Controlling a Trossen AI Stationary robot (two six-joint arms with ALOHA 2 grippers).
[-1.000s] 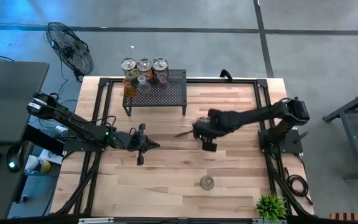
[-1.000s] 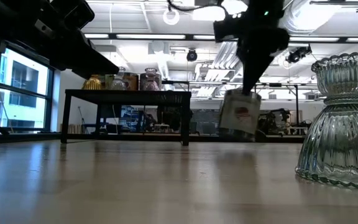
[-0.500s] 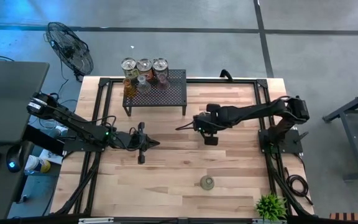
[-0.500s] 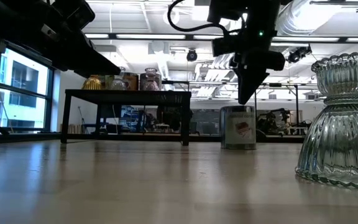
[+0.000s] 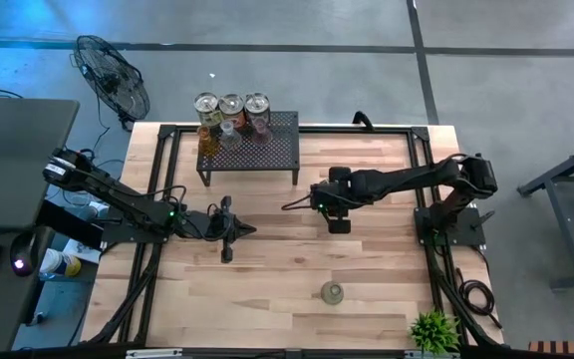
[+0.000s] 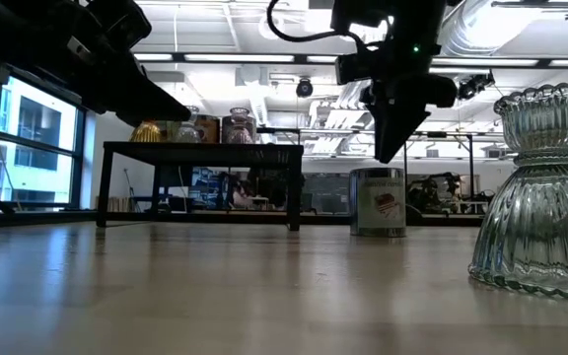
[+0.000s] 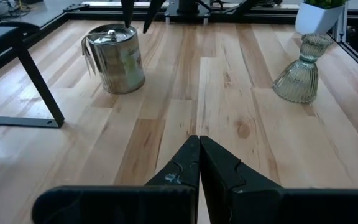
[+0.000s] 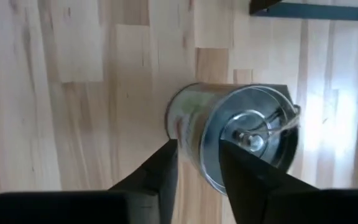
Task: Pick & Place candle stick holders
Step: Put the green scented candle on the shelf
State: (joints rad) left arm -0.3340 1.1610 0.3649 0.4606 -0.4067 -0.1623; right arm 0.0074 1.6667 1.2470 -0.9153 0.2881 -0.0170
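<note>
Hovering with fingers apart, the right gripper (image 8: 197, 165) hangs directly over 1 silver lidded holder (image 8: 241, 134) standing free on the table (image 5: 267, 259); only the low view shows that gap. 1 ribbed glass holder (image 5: 333, 292) stands nearer the plant (image 5: 433, 329), 6 crowd the rack (image 5: 267, 145). Left gripper (image 7: 199, 155) is pressed together mid-table.

On the wooden worktop (image 5: 267, 269), the black perforated metal rack (image 5: 267, 150) stands at the far edge, a cluster of candle stick holders (image 5: 229, 118) on its left end. A silver tin holder (image 6: 378, 201) stands mid-worktop beneath the right gripper (image 6: 388, 148). A ribbed glass holder (image 5: 333, 292) sits near the front edge, a small green plant (image 5: 433, 330) at the front right corner.
</note>
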